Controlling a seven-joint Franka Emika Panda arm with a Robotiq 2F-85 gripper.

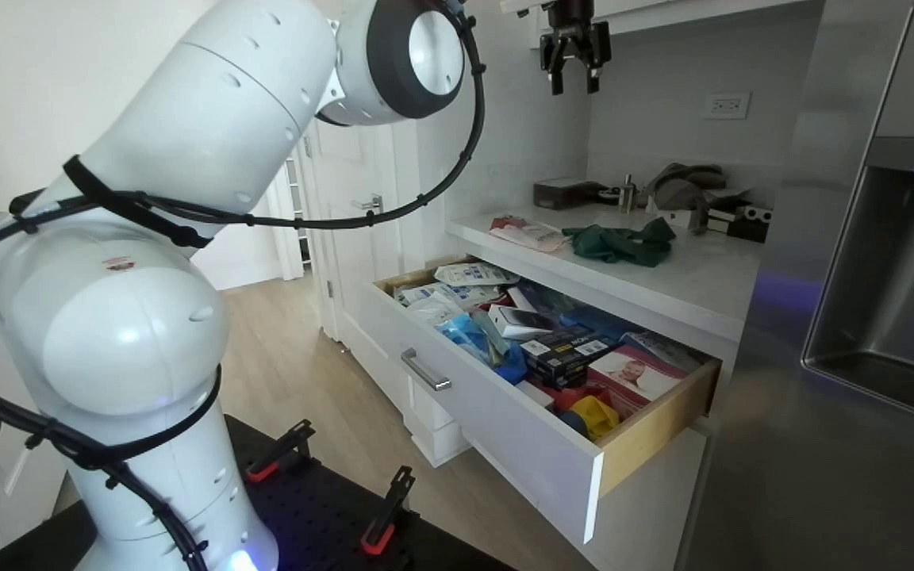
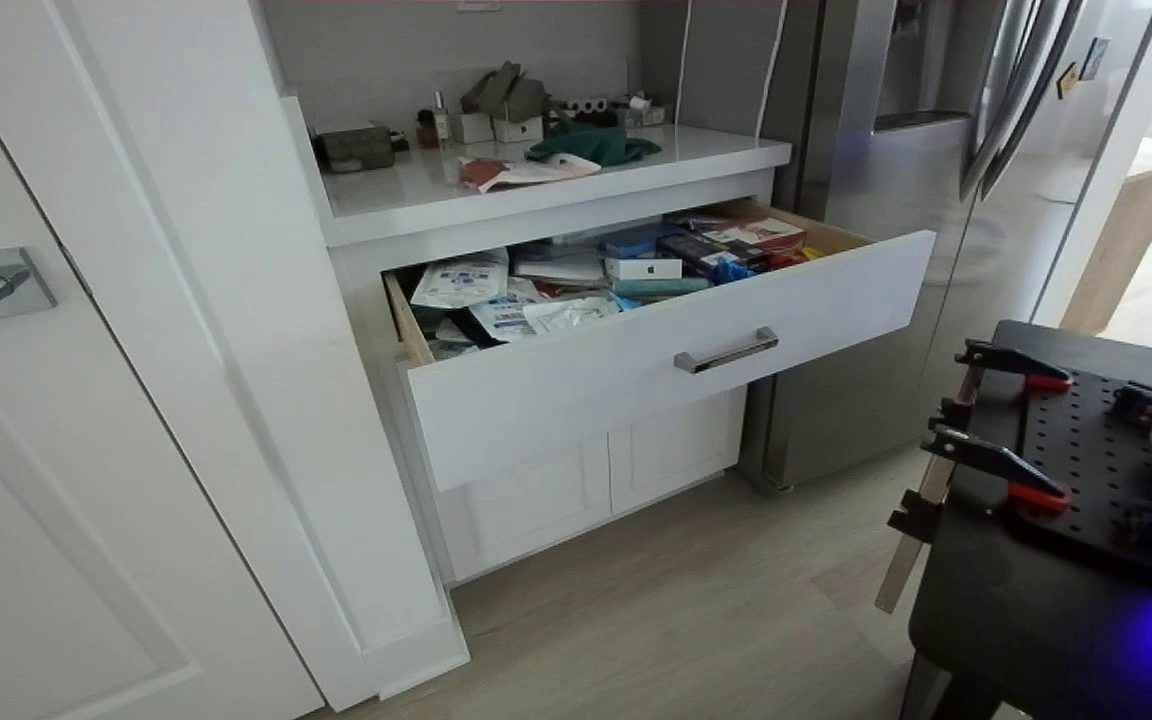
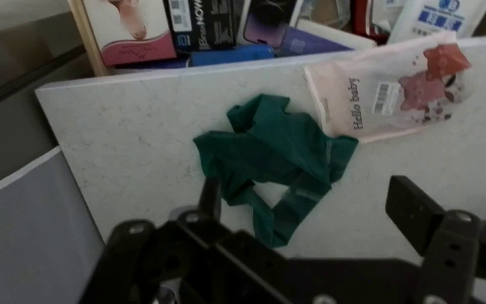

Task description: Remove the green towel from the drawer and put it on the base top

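Countertop (image 3: pixel 129 139) we've got is speckly white, green towel (image 3: pixel 268 152) crumpled on it, fridge (image 1: pixel 790 396) alongside, gripper (image 1: pixel 575 82) spread wide above.

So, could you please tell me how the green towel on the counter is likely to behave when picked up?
The green towel would probably hang limp, as it lies in loose, uneven folds. It is likely light, since it looks like thin cloth. Its splayed ends may trail as it rises.
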